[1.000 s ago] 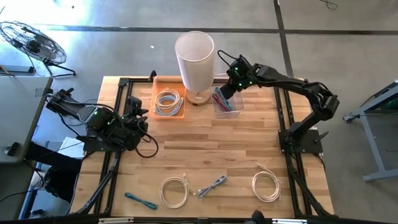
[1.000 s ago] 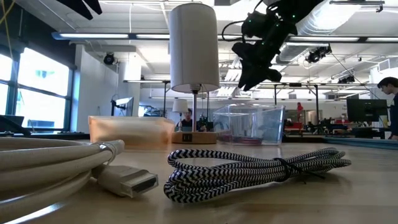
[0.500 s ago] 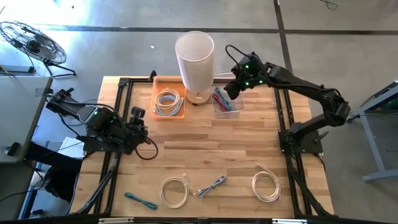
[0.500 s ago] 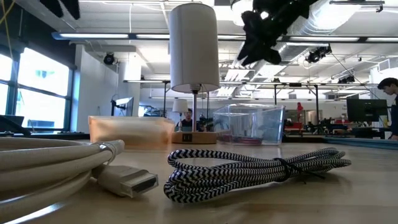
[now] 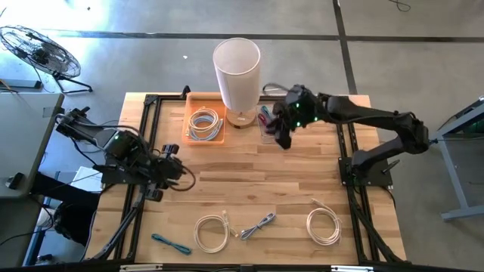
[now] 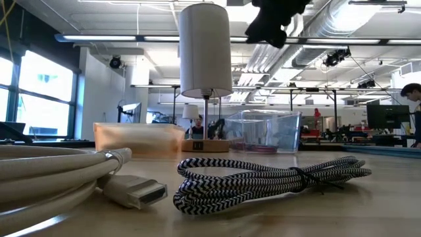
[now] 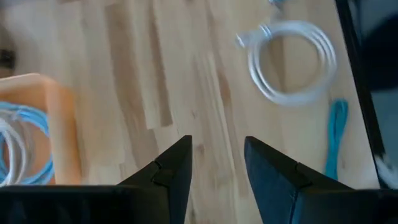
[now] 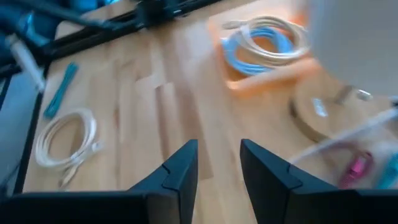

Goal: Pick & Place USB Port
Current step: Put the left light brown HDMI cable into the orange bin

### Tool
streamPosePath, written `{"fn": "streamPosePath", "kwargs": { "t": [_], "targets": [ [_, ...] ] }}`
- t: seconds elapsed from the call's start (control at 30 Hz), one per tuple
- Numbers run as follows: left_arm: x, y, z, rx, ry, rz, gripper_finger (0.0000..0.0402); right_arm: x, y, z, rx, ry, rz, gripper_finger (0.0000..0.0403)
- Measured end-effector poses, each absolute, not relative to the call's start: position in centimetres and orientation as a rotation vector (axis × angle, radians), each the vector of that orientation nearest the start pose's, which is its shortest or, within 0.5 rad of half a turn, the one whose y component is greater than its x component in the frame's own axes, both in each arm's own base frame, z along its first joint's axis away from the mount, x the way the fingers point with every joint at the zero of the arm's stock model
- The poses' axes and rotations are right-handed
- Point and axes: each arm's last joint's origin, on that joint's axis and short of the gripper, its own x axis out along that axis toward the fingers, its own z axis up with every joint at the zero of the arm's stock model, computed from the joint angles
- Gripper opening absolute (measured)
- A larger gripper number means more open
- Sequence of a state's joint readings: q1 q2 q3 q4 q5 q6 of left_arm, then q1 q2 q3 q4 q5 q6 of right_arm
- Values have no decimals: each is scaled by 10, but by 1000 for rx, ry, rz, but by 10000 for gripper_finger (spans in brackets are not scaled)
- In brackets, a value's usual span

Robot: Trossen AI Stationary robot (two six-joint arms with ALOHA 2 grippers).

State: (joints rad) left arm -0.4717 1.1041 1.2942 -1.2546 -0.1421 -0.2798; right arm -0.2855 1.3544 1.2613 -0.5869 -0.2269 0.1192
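Observation:
Several cables lie along the table's near edge: a teal cable (image 5: 170, 243), a white coil (image 5: 212, 233), a black-and-white braided cable (image 5: 259, 225) and a second white coil (image 5: 324, 225). An orange tray (image 5: 204, 125) holds white and blue coils. A clear box (image 5: 277, 127) holds pink and teal cables. My right gripper (image 5: 283, 138) is open and empty, high above the table just nearward of the clear box; it also shows in the low view (image 6: 270, 20). My left gripper (image 5: 172, 172) is open and empty over the table's left part, above bare wood (image 7: 214, 112).
A white-shaded lamp (image 5: 237, 72) stands on its wooden base between the tray and the clear box at the far edge. Black frame rails (image 5: 144, 136) run along the table's left and right sides. Bare wood lies across the table's middle (image 5: 249, 177).
My right gripper has come away from above the clear box, rising and moving toward the table's near edge, still open and empty. My left gripper has swung toward the near edge over the table's left part. No cable has moved.

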Motion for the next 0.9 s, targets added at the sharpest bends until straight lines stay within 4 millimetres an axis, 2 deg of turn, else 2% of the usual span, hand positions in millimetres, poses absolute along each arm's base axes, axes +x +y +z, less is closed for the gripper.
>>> {"fn": "streamPosePath", "kwargs": {
  "t": [0.1, 0.27, 0.57, 0.73, 0.9],
  "targets": [
    [167, -79, 360, 27, 1005, -88, 143, 284, -55, 340, 220, 638, -41, 113],
    [185, -87, 354, 2, 987, -52, 143, 286, -28, 358, 174, 498, 99, 113],
    [229, -112, 311, 45, 1181, -75, 143, 254, 10, 395, 117, 333, 214, 113],
    [244, -122, 288, 16, 1295, -120, 143, 237, 26, 404, 92, 307, 205, 113],
    [255, -132, 277, -39, 1320, -201, 143, 229, 36, 409, 90, 284, 194, 113]
  ]
}}
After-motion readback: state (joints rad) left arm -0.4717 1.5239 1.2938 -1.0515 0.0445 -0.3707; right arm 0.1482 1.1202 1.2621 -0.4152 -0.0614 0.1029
